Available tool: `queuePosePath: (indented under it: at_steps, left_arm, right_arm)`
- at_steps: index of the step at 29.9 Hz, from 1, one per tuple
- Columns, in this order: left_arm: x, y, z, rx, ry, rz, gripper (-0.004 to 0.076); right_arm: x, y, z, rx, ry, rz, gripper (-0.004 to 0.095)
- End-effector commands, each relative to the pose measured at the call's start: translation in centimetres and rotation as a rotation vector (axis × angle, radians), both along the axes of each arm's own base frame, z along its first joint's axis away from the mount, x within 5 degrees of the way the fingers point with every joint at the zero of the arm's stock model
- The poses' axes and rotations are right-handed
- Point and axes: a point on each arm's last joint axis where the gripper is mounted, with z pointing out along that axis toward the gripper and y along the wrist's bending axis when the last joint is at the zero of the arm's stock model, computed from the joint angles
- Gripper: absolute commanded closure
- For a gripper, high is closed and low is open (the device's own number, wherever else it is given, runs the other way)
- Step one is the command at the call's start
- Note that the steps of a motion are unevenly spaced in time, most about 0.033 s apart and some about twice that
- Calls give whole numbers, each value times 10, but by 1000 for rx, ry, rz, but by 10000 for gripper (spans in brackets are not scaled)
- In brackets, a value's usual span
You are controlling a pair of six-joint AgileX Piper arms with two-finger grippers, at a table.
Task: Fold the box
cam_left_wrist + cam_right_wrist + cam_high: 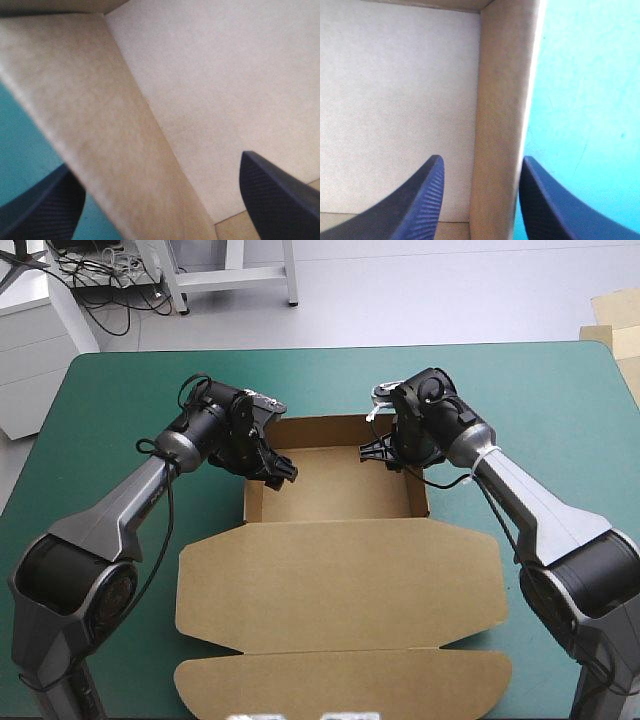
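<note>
Box (340, 570) points its lid nearward; left end effector (155, 160) and right end effector (481, 158) straddle walls, spread

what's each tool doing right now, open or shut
left tool: open, astride the left wall of the box
right tool: open, astride its right wall

On the counter (560, 400) the brown box (340, 580) stands as an open tray, lid flat toward the near edge, the left claw (278, 472) at the tray's left wall, the right claw (385, 455) at its far right corner.
</note>
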Motion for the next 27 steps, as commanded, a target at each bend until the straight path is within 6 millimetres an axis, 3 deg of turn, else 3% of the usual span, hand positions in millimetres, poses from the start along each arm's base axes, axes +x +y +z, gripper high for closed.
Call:
queuePosePath:
  at_steps: [1,5,8,17,20,24,25,27]
  left_arm:
    - [-9,1,36,-48,-90,3,126]
    - [-9,2,40,-45,-100,3,126]
    - [-11,4,53,-55,-128,3,126]
    - [-26,31,138,40,-384,45,149]
    - [-44,42,160,29,-444,53,279]
    - [-71,56,179,26,-494,41,666]
    - [-78,60,182,24,-503,38,729]
    - [-94,67,186,20,-510,32,731]
  right_arm:
    - [-8,-9,32,9,-78,-3,472]
    - [-7,-13,38,-33,-116,5,472]
    - [-8,-14,51,-18,-154,5,472]
    - [-22,-25,107,-4,-320,65,472]
    - [-24,-28,111,-7,-333,60,472]
    - [-22,-31,109,30,-315,32,472]
    - [-21,-31,108,38,-308,30,472]
    - [-18,-31,103,60,-283,26,472]
